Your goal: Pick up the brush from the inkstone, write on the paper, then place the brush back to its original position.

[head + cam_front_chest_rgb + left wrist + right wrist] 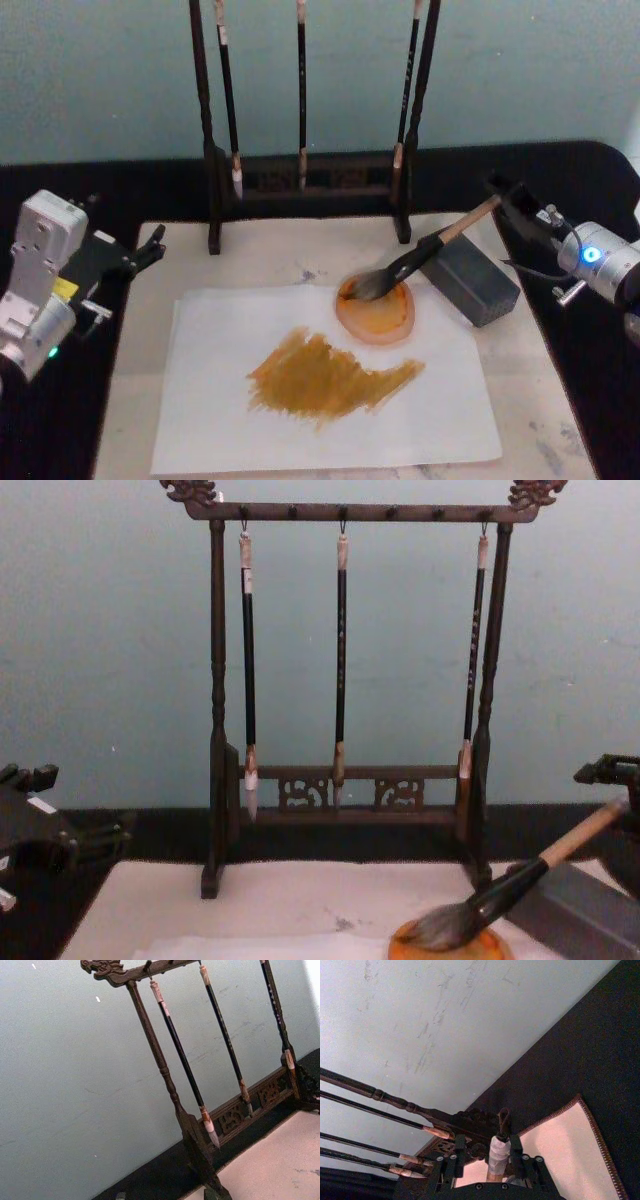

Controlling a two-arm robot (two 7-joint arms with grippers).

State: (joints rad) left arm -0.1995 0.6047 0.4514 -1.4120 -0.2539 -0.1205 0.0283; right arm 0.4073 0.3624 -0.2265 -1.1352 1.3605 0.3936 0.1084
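Note:
The brush (420,255) lies slanted, its dark wet tuft resting in the round orange inkstone (385,318) and its tan handle leaning on a grey block. My right gripper (508,200) is at the handle's top end. In the right wrist view its fingers (460,1156) stand open on either side of the taped handle (498,1152), with a gap on one side. The paper (220,400) lies flat in front, carrying a broad orange-brown smear. From the chest view the brush (500,895) dips into the inkstone (400,948). My left gripper (150,247) rests open, parked at the left.
A dark wooden rack (305,185) with three slender hanging brushes stands at the back. The grey block (470,280) sits right of the inkstone. A beige mat (560,420) covers the black table, with bare room at its front right.

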